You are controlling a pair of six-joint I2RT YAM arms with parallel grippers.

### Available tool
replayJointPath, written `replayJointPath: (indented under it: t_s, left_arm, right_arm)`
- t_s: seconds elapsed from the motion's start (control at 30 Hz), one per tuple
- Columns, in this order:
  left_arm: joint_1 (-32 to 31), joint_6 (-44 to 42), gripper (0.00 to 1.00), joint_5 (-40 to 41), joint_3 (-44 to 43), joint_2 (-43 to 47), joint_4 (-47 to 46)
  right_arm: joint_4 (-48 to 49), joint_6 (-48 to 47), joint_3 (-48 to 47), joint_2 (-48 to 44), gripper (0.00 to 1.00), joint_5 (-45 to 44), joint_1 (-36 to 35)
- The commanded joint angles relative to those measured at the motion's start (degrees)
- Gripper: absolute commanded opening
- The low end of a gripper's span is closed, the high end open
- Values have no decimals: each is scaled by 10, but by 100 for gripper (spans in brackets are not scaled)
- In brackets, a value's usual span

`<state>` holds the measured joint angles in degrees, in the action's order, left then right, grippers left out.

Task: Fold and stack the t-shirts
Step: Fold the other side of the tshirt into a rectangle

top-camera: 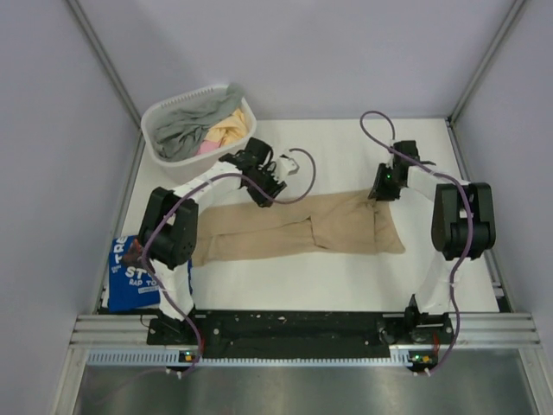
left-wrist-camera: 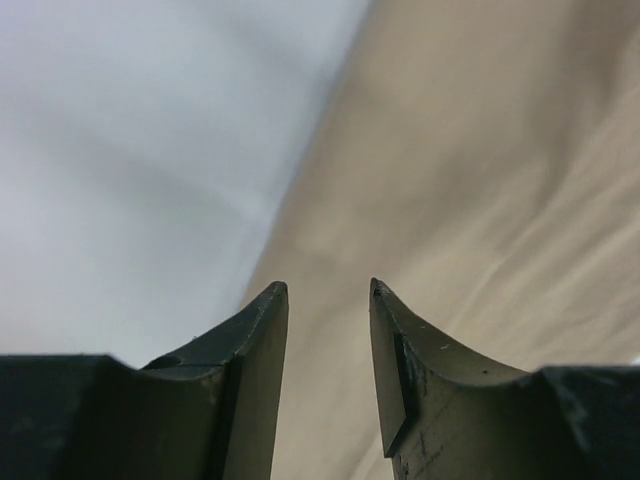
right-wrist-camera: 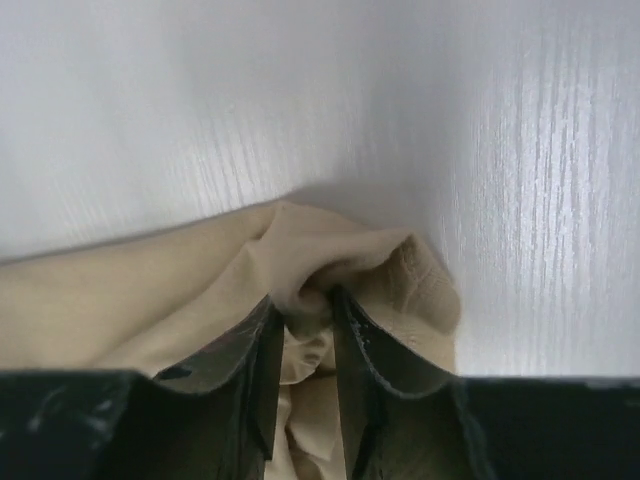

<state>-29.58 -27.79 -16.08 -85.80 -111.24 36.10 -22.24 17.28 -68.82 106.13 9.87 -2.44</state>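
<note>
Pinching tan t-shirt (right-wrist-camera: 130,290), right end effector (right-wrist-camera: 305,312) reveals its grip only wrist-side.

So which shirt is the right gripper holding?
The tan t-shirt spread mid-table, pinched at its far right corner; the blue printed shirt lies apart at near left.

Two dark fingers of the left gripper (left-wrist-camera: 327,290) are seen rising from the lower edge, held apart with nothing clasped between them. Through the gap and across the right of the view the tan t-shirt (left-wrist-camera: 480,180) is spread, marked by soft slanting creases. Its edge is drawn diagonally from the top down towards one fingertip, and the white table (left-wrist-camera: 130,180) is shown blurred beyond it.
</note>
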Motion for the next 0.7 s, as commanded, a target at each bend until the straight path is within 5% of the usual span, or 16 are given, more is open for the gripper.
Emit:
replayJointPath:
  t_s: [0.0,0.03,0.4,0.47,0.57,0.67]
  left_arm:
    - [66,11,42,95,83,31,-34]
    - [77,11,42,111,102,30,-44]
    - [142,42,40,138,125,33,-55]
    - [142,33,41,106,129,56,-47]
    - [151,17,43,90,123,86,-25]
    - [173,7,44,83,110,99,-8]
  right_arm:
    - [3,12,-22,40,11,-8,5]
    - [3,13,-24,39,0,-13,9]
    - [-2,-37,-211,144,0,16,63]
    - [-24,-50,-261,166,19,19,63]
    - [-67,-65,-312,155,36,13,63]
    - [-92,-64,-279,81,41,-26,63]
